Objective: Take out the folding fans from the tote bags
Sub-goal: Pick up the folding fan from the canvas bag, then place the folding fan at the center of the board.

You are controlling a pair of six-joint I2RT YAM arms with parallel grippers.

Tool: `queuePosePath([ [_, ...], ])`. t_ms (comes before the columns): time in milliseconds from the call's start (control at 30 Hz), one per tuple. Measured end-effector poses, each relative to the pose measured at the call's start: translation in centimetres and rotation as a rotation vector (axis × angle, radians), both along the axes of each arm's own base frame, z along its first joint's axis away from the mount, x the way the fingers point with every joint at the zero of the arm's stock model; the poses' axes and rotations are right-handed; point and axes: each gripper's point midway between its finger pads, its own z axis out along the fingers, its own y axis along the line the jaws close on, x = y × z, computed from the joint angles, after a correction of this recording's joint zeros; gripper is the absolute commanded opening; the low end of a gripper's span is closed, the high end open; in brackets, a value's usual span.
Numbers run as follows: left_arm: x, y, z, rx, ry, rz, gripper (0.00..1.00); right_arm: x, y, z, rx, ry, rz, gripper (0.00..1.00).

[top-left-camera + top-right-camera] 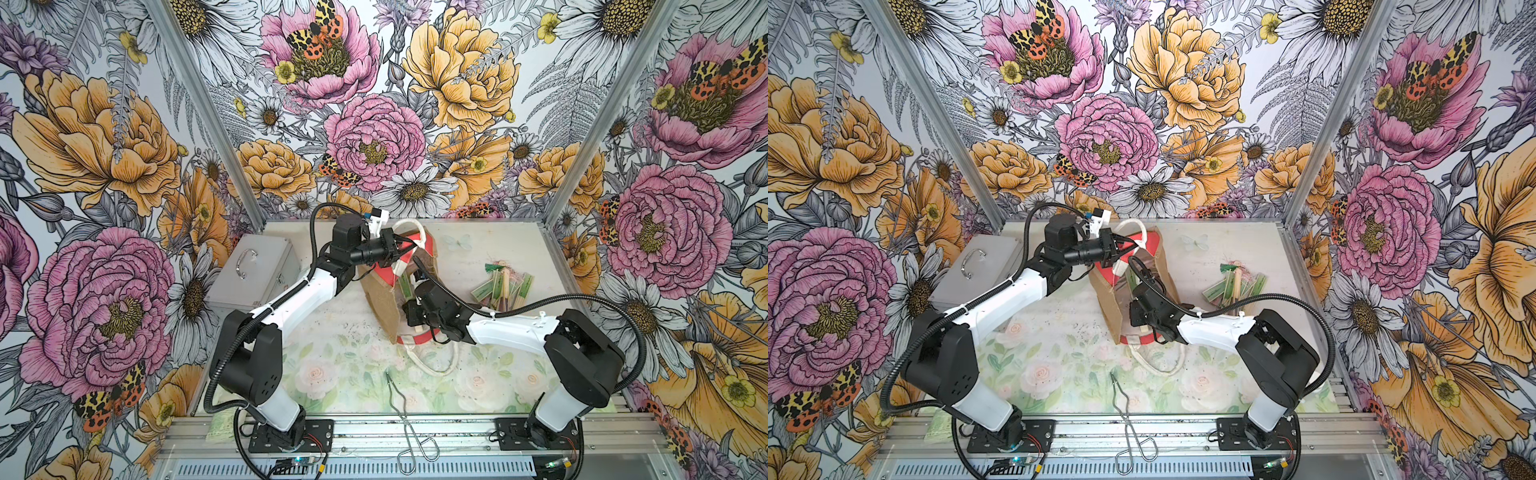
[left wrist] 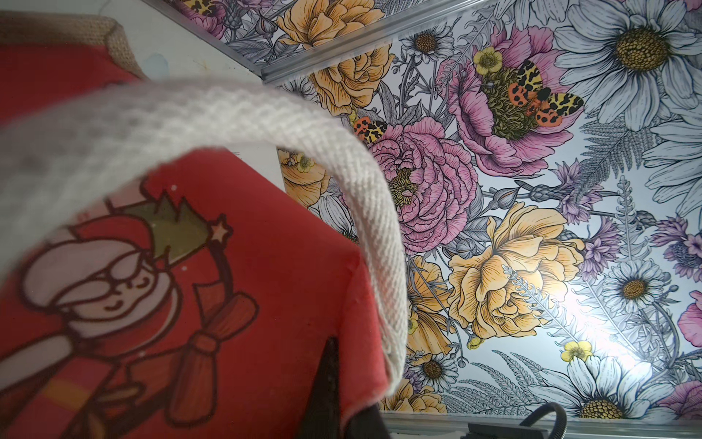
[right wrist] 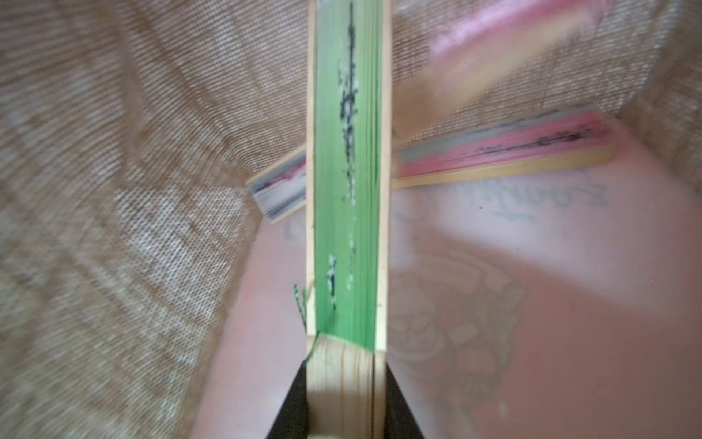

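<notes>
Inside the tote bag (image 1: 380, 299), the right hand (image 3: 347, 380) pinches a green fan (image 3: 347, 171); the left hand (image 1: 405, 246) clamps its rim.

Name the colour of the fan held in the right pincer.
The fan is green; best seen in the right wrist view.

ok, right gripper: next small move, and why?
Probably pull the right gripper back out of the tote bag: it is shut on the wooden end of the green fan inside, the left gripper holds the bag's rim, and a pink fan lies beyond.
</notes>
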Motion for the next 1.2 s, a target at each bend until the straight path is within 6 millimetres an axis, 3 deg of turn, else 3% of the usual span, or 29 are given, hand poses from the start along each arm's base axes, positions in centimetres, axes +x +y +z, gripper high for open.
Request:
queuePosePath([
  [200, 0.7, 0.4, -0.3, 0.0, -0.001, 0.013, 0.0, -2.0, -0.1, 2.0, -0.002, 0.004, 0.108, 0.0],
  [400, 2.0, 2.0, 0.2, -0.014, -0.011, 0.056, 0.0, -4.8, -2.1, 4.9, -0.033, 0.009, 0.167, 0.0],
  [833, 3.2, 3.7, 0.0, -0.02, -0.013, 0.1, 0.0, -11.0, -8.3, 16.5, 0.146, -0.232, 0.21, 0.0],
  [933, 3.2, 3.7, 0.0, -0.02, -0.014, 0.099, 0.0, -10.2, -11.7, 19.6, 0.183, -0.342, 0.088, 0.0],
  [1033, 3.1, 3.7, 0.1, -0.021, -0.014, 0.096, 0.0, -8.6, -15.4, 21.3, 0.183, -0.415, -0.079, 0.0],
  [1100, 3.0, 3.6, 0.1, -0.022, -0.013, 0.092, 0.0, -7.3, -17.2, 21.4, 0.161, -0.424, -0.174, 0.0],
  [1200, 2.9, 3.6, 0.1, -0.023, -0.013, 0.084, 0.0, -4.4, -19.1, 19.8, 0.086, -0.371, -0.31, 0.0],
])
